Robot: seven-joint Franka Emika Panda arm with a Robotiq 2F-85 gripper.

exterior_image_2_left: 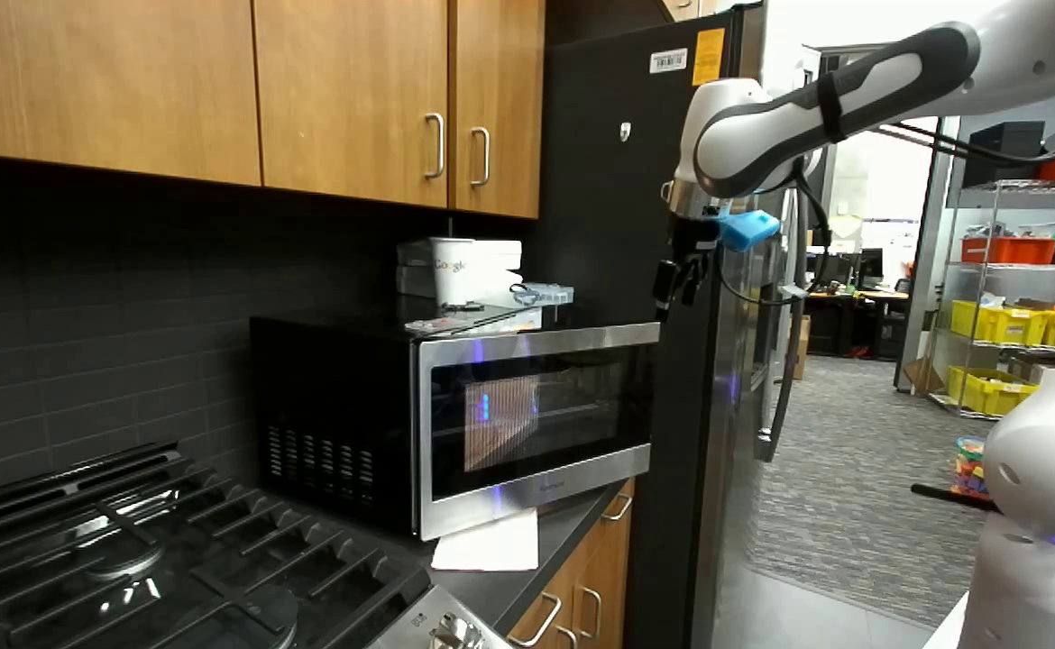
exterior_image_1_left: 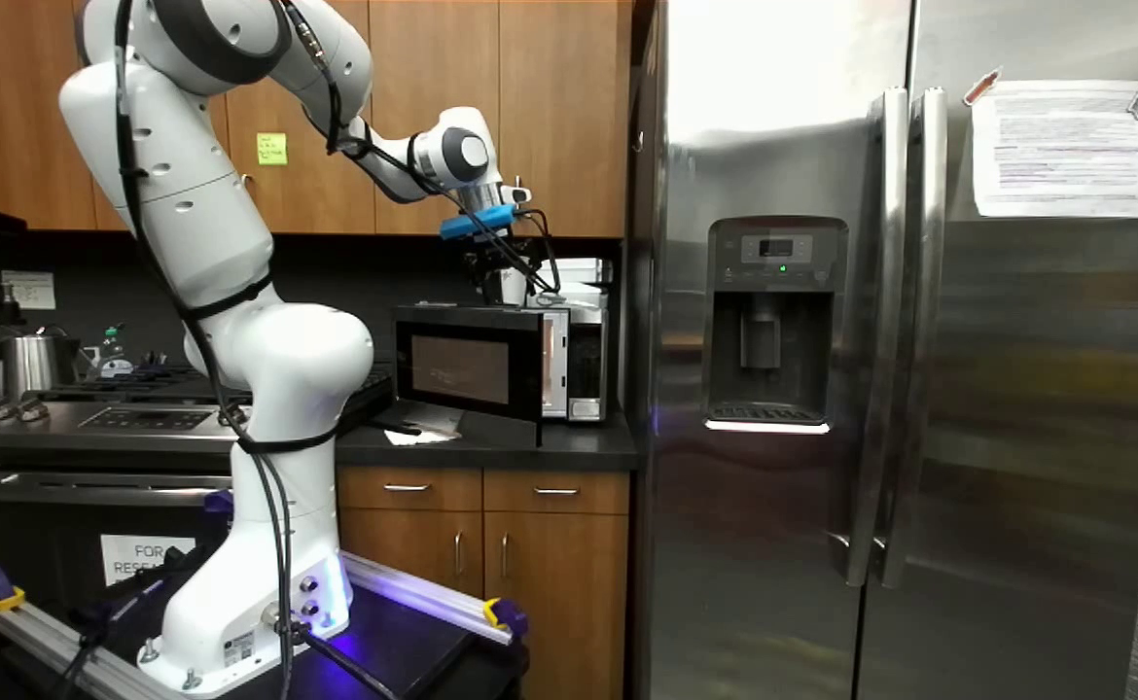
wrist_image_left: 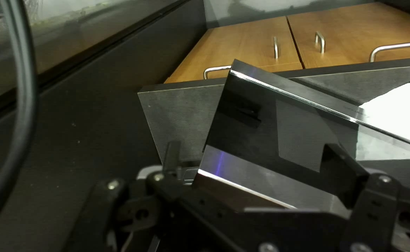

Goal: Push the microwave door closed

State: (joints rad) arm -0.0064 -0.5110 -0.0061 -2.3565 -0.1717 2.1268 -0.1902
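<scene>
The microwave door (exterior_image_1_left: 467, 365) stands ajar, swung out from the black-and-steel microwave (exterior_image_1_left: 587, 365). A strip of the lit interior shows past its free edge. In another exterior view the door (exterior_image_2_left: 541, 482) shows its silver frame and dark window, hinged near the stove side. My gripper (exterior_image_2_left: 679, 287) points down, just above and beside the door's free upper corner. It also shows over the microwave in an exterior view (exterior_image_1_left: 506, 280). In the wrist view the gripper (wrist_image_left: 255, 161) is open and empty, with the door (wrist_image_left: 240, 169) below between its fingers. I cannot tell whether it touches the door.
A tall fridge (exterior_image_1_left: 773, 544) stands beside the microwave. A white cup (exterior_image_2_left: 451, 270) and boxes (exterior_image_2_left: 496, 255) sit on the microwave. White paper (exterior_image_2_left: 487, 545) lies under the door on the counter (exterior_image_2_left: 573, 518). A stove (exterior_image_2_left: 248, 577) and upper cabinets (exterior_image_2_left: 356, 90) are near.
</scene>
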